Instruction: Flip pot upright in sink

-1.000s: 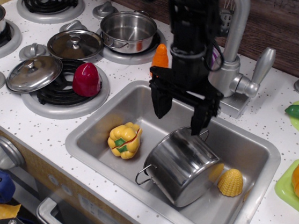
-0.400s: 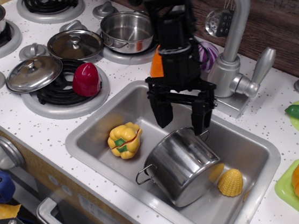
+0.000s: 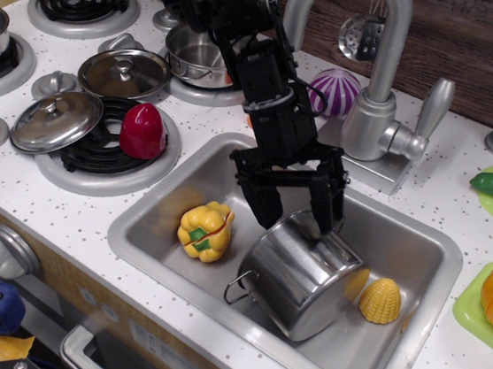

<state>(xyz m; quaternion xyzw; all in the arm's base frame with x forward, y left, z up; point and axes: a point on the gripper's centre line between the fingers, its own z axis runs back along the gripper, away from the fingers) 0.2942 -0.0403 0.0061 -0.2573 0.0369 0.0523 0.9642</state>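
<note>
The shiny steel pot lies tilted, on its side, in the middle of the sink, one wire handle pointing front left. My black gripper is open and hangs right over the pot's upper rear edge, one finger on each side of that edge. I cannot tell if the fingers touch the pot. The pot's mouth faces back left, out of view.
A yellow toy pepper lies in the sink left of the pot, a toy corn right of it. The faucet stands behind the sink. A pan, lids and a red toy sit on the stove at left.
My arm has swung to the left and the gripper has come down from above the pot to its upper rear edge. The pot has not moved.
</note>
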